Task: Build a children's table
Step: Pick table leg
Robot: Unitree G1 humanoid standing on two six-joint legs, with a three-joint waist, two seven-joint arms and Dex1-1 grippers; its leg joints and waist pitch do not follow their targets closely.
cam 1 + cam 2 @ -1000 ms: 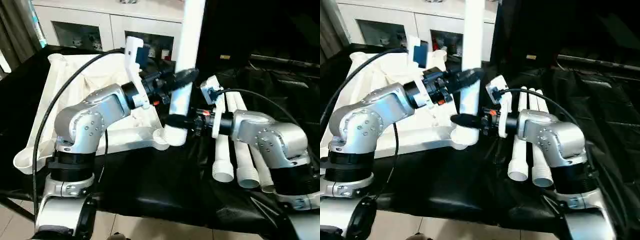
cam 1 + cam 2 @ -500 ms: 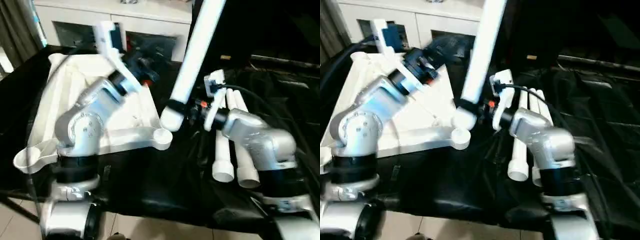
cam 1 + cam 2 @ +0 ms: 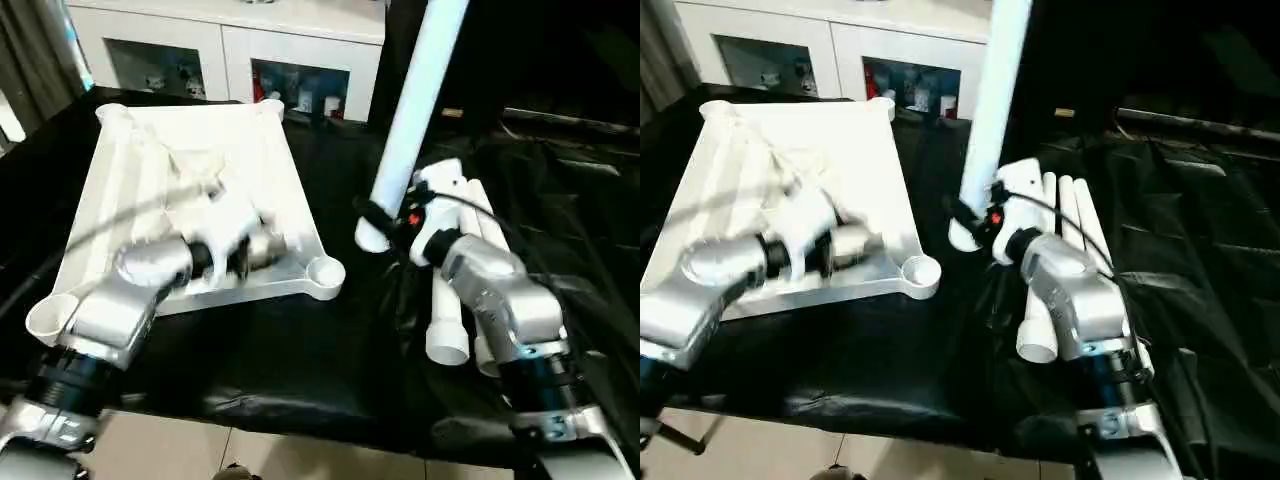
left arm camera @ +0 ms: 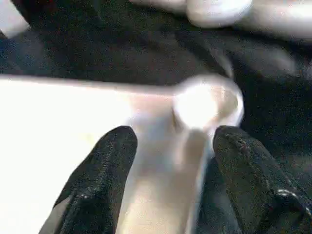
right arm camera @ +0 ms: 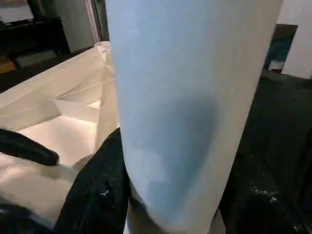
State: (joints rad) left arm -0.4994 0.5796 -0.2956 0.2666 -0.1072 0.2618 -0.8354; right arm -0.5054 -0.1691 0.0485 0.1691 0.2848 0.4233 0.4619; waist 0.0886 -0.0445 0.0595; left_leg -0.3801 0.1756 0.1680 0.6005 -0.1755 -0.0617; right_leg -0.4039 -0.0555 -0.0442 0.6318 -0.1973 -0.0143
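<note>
- Left eye view: tabletop [image 3: 190, 170] lies underside-up on the black-draped table [image 3: 300, 360]; right gripper [image 3: 372, 216] is clamped on a leg [image 3: 405, 130] near its lower end, tilted and off the cloth, beside the near-right socket [image 3: 325, 272].
- Spare legs [image 3: 447, 320] lie under the right forearm.
- Left wrist view adds: left gripper [image 4: 170, 146] fingers spread, empty, over that corner socket.
- No readable writing.
</note>
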